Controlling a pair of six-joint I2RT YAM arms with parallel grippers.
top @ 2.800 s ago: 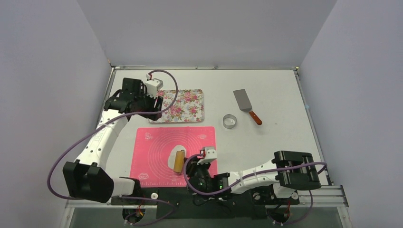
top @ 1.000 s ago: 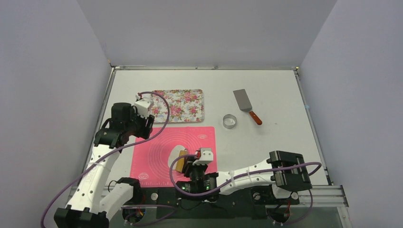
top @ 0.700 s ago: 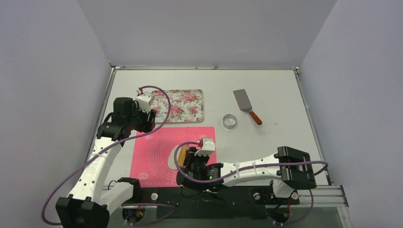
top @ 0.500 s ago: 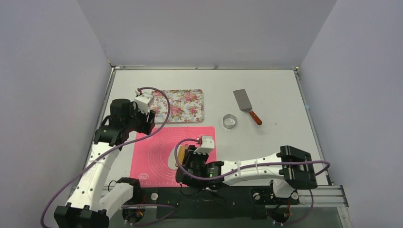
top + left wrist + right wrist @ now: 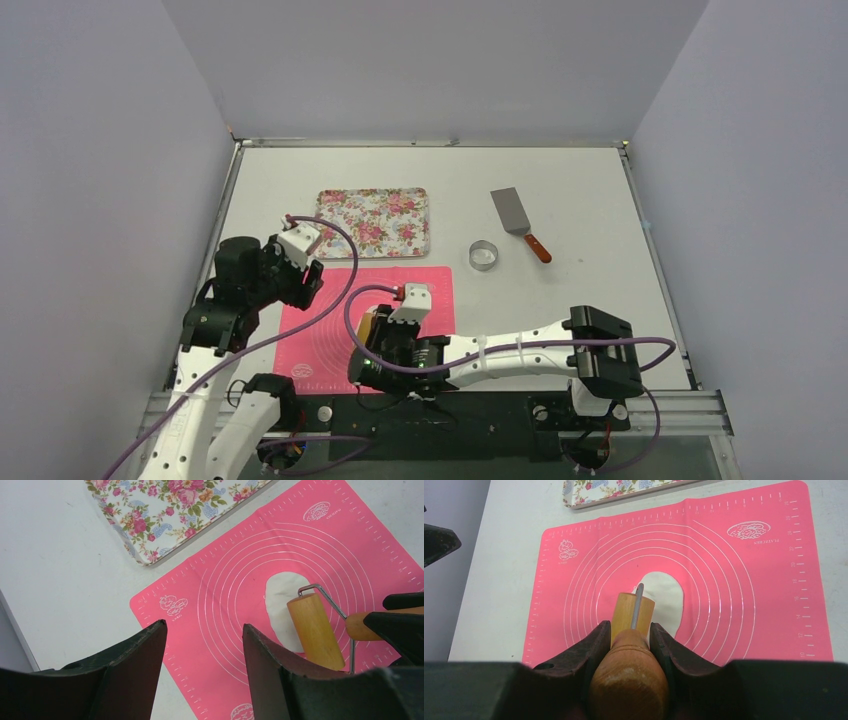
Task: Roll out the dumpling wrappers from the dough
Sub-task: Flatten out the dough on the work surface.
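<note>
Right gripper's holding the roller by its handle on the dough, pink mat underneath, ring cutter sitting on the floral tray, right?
No: the ring cutter sits on the table, right of the floral tray; the top view shows it. The right gripper does hold the roller by its handle on the dough, on the pink mat.

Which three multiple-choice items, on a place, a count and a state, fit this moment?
1. Where is the white dough? A floral tray; B pink mat; C bare table.
2. How many ring cutters show? A one; B two; C three.
3. The right fingers are: A open, empty; B shut on the roller handle; C unseen.
Answers: B, dough lies on the mat's rings; A, a lone cutter near the spatula; B, both fingers clasp the handle.
</note>
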